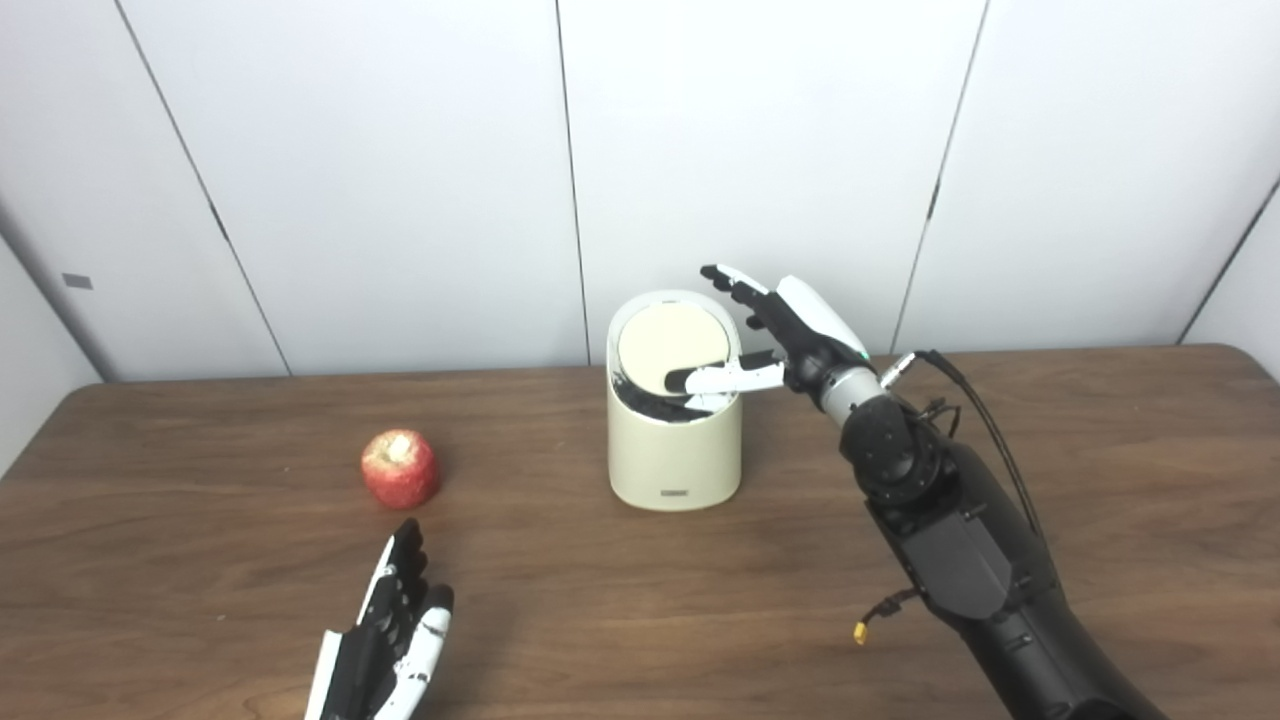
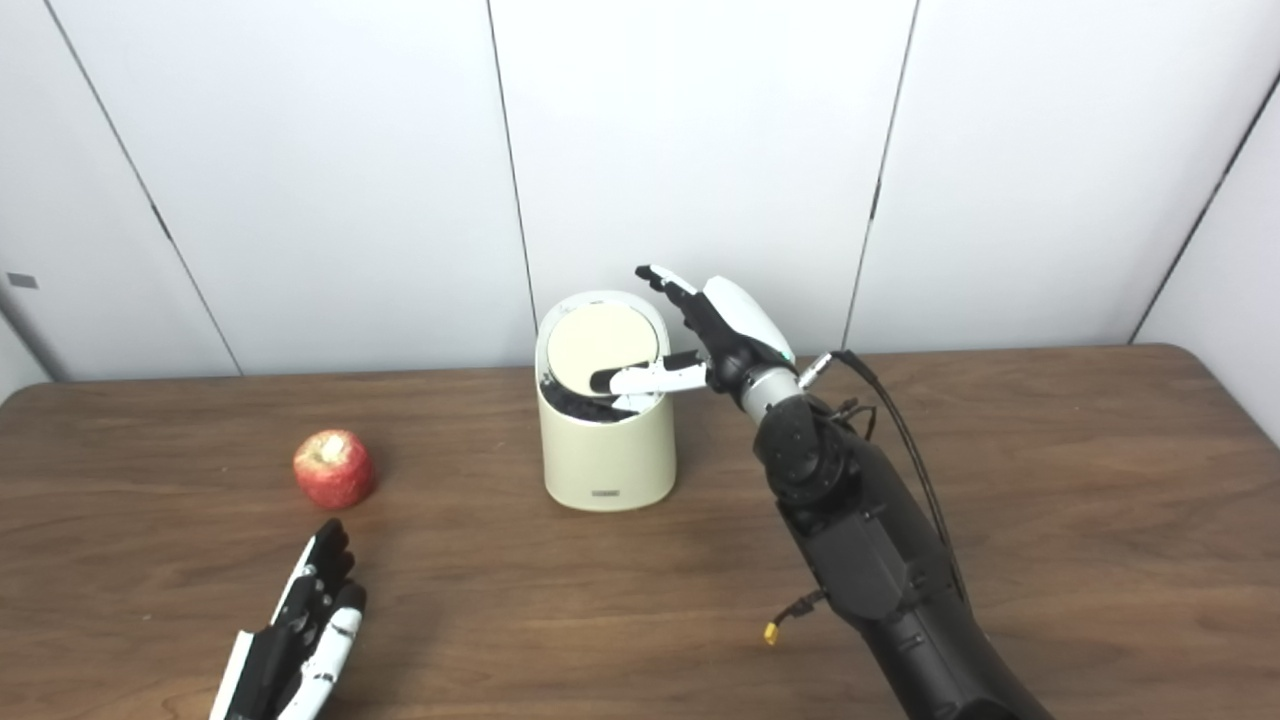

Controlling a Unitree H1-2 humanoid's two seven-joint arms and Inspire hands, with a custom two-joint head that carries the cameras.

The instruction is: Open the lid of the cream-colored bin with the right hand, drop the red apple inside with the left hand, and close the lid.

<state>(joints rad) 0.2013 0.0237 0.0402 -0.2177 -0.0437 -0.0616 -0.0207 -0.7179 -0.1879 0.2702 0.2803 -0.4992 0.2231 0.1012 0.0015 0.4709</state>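
The cream-colored bin [image 1: 675, 455] stands upright at the middle of the brown table. Its round lid [image 1: 672, 348] is shut, with a dark, glossy band along the front rim. My right hand [image 1: 775, 335] is at the bin's right side, fingers spread above the rim and the thumb reaching over the rim against the lid; it grips nothing. The red apple [image 1: 400, 468] sits on the table left of the bin. My left hand [image 1: 390, 630] is held open over the table just in front of the apple, apart from it.
The wooden table [image 1: 1100, 450] runs across the whole view, with its back edge against a white panelled wall. A thin cable with a yellow tip [image 1: 862, 632] hangs from my right forearm near the table.
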